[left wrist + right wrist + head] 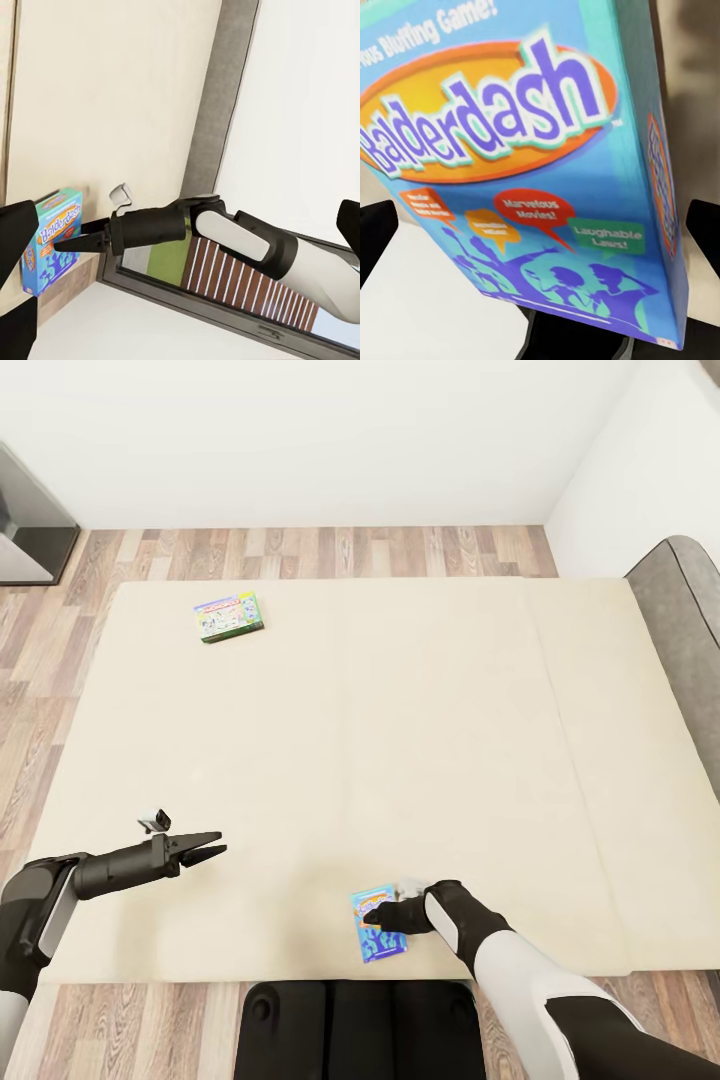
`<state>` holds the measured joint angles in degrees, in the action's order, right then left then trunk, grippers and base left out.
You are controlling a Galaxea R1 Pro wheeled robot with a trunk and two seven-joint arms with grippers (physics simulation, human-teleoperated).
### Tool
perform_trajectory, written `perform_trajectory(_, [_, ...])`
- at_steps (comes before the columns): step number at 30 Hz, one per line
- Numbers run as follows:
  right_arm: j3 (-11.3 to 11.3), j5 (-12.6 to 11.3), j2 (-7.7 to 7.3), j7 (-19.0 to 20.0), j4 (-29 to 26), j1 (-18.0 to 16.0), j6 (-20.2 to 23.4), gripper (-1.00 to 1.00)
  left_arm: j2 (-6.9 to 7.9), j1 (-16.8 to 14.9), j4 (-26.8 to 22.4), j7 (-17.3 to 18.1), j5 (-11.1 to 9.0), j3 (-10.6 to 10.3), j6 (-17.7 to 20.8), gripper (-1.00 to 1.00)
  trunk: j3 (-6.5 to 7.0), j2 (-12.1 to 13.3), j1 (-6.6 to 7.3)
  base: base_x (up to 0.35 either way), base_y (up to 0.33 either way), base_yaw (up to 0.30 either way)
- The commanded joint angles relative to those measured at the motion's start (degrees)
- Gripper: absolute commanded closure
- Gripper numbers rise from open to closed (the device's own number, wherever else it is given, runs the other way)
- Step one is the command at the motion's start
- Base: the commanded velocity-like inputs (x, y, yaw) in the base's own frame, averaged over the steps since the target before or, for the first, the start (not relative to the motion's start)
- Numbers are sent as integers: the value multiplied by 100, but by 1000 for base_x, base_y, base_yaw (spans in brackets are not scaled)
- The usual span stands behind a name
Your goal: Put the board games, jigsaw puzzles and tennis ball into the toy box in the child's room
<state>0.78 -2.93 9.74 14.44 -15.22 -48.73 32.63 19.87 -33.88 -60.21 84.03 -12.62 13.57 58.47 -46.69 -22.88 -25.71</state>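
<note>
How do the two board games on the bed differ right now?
The blue board game lies at the bed's near edge with the right gripper on it; the green-bordered board game lies untouched near the far left corner. The blue one bears an orange oval reading Balderdash; the green-bordered one has a pale printed face. Both lie flat on the mattress.

My head camera looks steeply down over the bed, my left wrist camera faces sideways across it at my right arm, and my right wrist camera sits close above the blue board game all three views share.
</note>
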Motion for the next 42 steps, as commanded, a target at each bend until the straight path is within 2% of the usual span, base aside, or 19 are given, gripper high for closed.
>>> perform_trajectory(1, [63,-250,26,50,-7,4,-64,-100,0,-5,1,17,-4,-3,59,-100,-8,-4,-7,0,0,0])
perform_trajectory(42, [63,-252,26,50,2,4,-73,-100,-9,-5,2,23,-4,-12,59,-100,-8,-4,-7,0,26,0])
